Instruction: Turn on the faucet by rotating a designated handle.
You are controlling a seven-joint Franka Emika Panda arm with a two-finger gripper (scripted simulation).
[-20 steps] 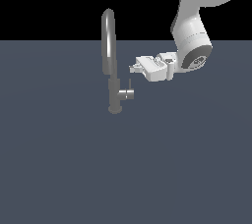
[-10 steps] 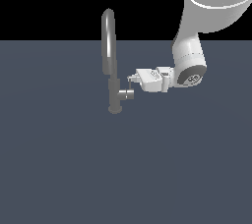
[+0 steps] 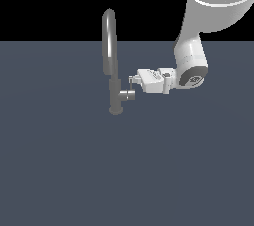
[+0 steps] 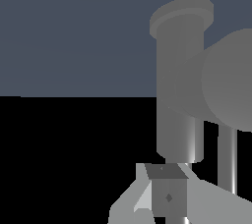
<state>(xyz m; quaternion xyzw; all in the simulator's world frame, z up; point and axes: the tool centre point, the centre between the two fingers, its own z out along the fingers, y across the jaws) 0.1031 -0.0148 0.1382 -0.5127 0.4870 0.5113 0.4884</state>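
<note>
One arm reaches in from the exterior view's right, its gripper (image 3: 132,84) level with the lower column of the faucet (image 3: 111,61). The faucet stands upright on the flat grey floor (image 3: 74,170), slightly toward the exterior view's left of centre, its arched spout rising against the black background. The handle (image 3: 127,95) juts sideways from the column toward the exterior view's right, just above the round base. The fingertips sit right at the handle's thin pin, touching or just beside it; which one cannot be told at this size. Whether the jaws are spread or pressed together cannot be told either.

No containers show, and no writing or label can be read anywhere.

In the wrist view the faucet (image 4: 179,85) fills much of the frame, with the handle (image 4: 229,80) a large round form cut off at the edge. Part of one finger (image 4: 165,193) is cropped at the frame edge. The arm's upper links run out of the exterior view.
</note>
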